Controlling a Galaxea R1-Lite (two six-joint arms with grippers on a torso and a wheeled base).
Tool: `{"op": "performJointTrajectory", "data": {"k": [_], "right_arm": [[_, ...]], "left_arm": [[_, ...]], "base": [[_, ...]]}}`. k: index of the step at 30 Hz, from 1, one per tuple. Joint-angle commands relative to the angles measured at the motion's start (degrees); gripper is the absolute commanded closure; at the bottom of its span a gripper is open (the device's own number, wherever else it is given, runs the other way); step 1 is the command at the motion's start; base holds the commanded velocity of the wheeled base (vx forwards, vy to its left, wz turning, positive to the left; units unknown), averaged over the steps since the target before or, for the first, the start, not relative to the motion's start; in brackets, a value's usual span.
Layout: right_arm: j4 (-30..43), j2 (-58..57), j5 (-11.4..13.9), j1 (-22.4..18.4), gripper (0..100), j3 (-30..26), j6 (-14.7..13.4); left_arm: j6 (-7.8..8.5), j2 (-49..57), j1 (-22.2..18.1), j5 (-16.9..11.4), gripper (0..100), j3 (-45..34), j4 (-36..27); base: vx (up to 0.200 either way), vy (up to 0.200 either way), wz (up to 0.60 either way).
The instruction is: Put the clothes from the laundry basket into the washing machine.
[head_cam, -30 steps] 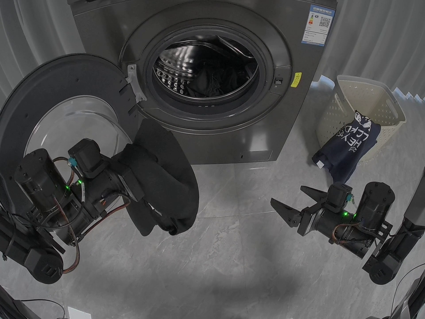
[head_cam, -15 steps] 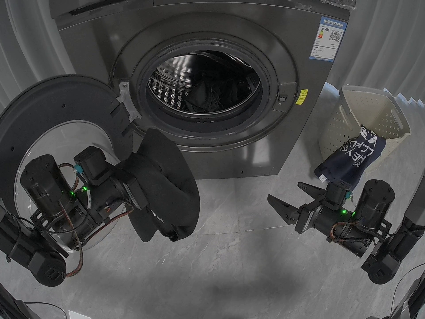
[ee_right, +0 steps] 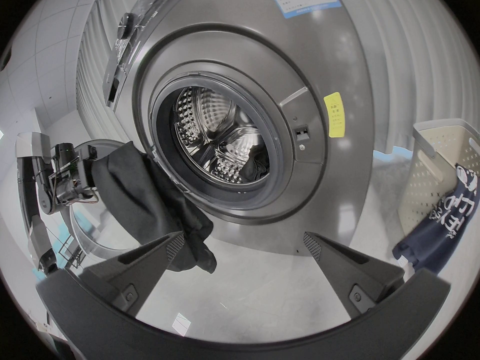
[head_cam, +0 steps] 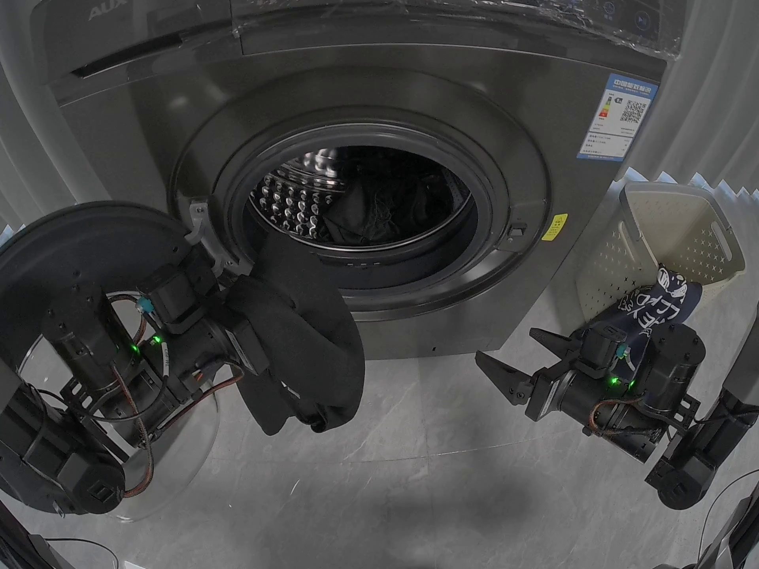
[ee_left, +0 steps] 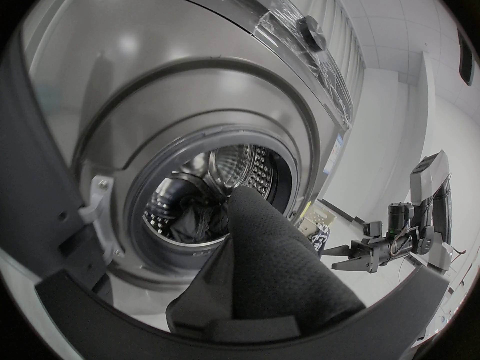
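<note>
Nearest, low on the robot's left, the left gripper [head_cam: 247, 340] had its fingers clenched on a black garment [head_cam: 304, 341]. The garment hung in folds off the front of it, lower end clear of the grey floor [head_cam: 411, 468], top edge in front of the lower-left rim of the machine's opening; couldn't tell if it touched. On the right, at approx. the same height, the right gripper [head_cam: 510, 349] held nothing, fingers spread wide, pointing toward the black garment but well apart from it. Behind the left arm the round door [head_cam: 79, 243] stood swung wide open. Beyond, the washing machine [head_cam: 506, 120] faced fwd w/ its drum [head_cam: 292, 199] exposed; dark clothes [head_cam: 371, 203] lay inside. Just beside the machine on the right sat the laundry basket [head_cam: 680, 193], w/ a navy printed shirt [head_cam: 660, 303] draped over its near rim & hanging down outside. Pale curtain [head_cam: 711, 112] behind.
</note>
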State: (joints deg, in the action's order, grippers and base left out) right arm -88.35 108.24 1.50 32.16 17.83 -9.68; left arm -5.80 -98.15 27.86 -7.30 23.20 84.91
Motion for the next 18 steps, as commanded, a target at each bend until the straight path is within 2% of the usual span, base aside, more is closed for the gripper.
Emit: {"op": "performJointTrajectory", "data": {"k": [1,2,18], "right_arm": [[0.02,-0.57,-0.01,0.54,0,-0.34,0.01],[0.02,-0.66,-0.01,0.98,0,-1.31,0.10],[0.02,-0.84,0.08,3.00,0,-3.95,-0.25]], "left_arm": [[0.00,-2.22,0.01,-0.08,100,-0.17,2.02],[0.09,-3.37,0.09,0.01,100,-0.08,4.04],[-0.09,-2.84,1.15,0.71,100,-1.05,4.04]], "base": [[0.000,0.000,0.00],[0.000,0.000,0.00],[0.000,0.000,0.00]]}}
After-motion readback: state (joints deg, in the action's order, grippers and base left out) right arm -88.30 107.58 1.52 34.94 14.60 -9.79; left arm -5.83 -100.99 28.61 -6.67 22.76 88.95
